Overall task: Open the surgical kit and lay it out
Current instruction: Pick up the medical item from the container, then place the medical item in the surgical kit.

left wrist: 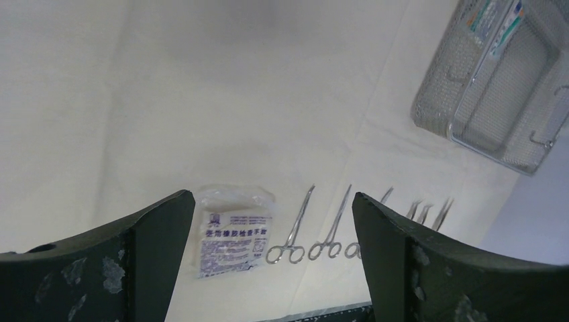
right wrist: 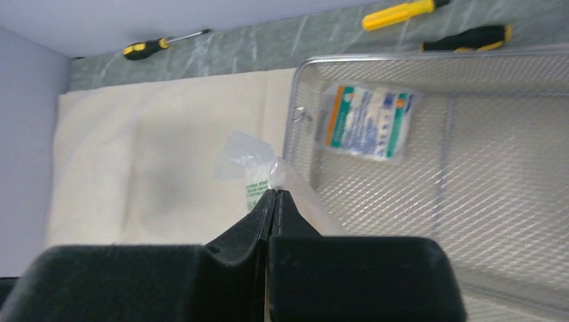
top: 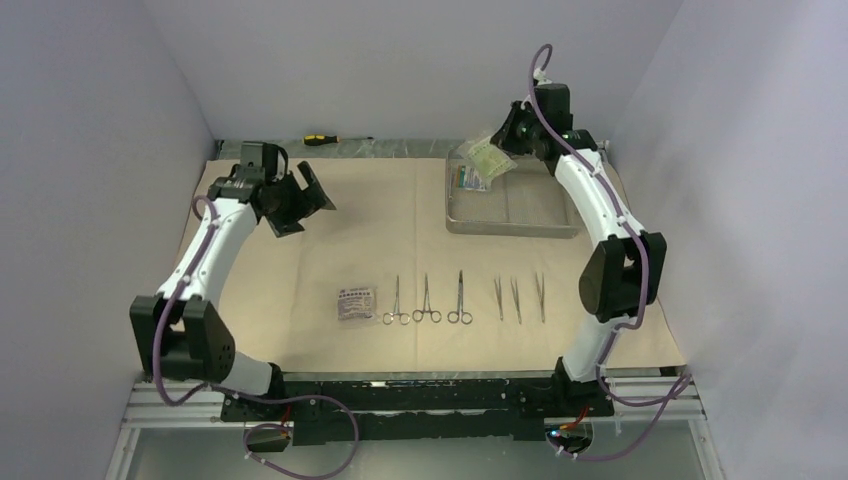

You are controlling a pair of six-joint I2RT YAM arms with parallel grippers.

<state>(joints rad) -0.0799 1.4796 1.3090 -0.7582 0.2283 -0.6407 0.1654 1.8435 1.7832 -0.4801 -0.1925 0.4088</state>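
One packet (right wrist: 251, 161) is pinched tight in your right gripper (right wrist: 274, 194), above the far-left corner of the tray (right wrist: 402, 58); a second packet (right wrist: 366, 121) lies inside. Left gripper (top: 303, 205) hangs wide, empty, over the cloth (top: 380, 220), far-left. Done: cloth spread, 3 clamps (top: 427, 300), 3 tweezers (top: 518, 298) & a third packet (top: 356, 302) along its near edge. To do, I'd say: 2 pkts.

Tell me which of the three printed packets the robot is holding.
The clear plastic packet with green print, pinched in the right gripper. The orange-and-teal packet lies in the silver wire-mesh tray; the white packet lies on the beige cloth.
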